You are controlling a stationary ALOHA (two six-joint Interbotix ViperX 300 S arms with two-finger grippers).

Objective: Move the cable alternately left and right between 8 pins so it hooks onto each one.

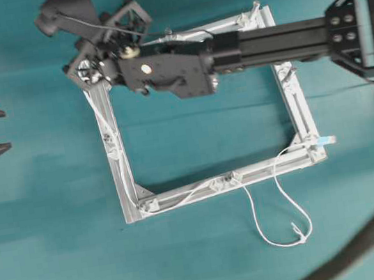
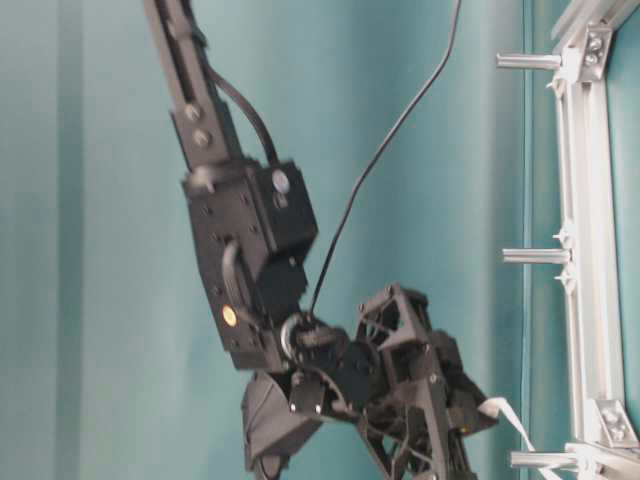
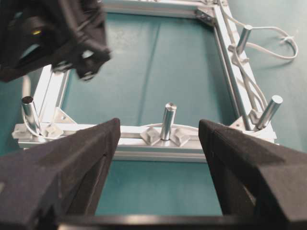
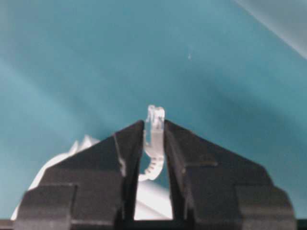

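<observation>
Seen from its own camera, the right gripper has its fingers pinched on the clear plug end of the white cable, which pokes out past the fingertips; holding it by the tip leaves the cord behind free to trail and be steered round each post.

At the bottom of the overhead view, the cable's far end lies in a slack loop on the teal desk, below the lower rail of the square aluminium frame. From there the cord runs along the lower rail and up the left rail, apparently hooked past the pins it meets on the way. A light blue tip sits at the frame's lower right corner.

At the upper left corner of the frame, the right arm reaches across from the right edge of the picture, its gripper over that corner, seemingly to carry the cord toward the top rail.

The left gripper waits at the left edge with its fingers spread wide and nothing between them, looking across the frame at four upright pins, clear of the working arm.

A thick dark hose curves across the lower right corner.
</observation>
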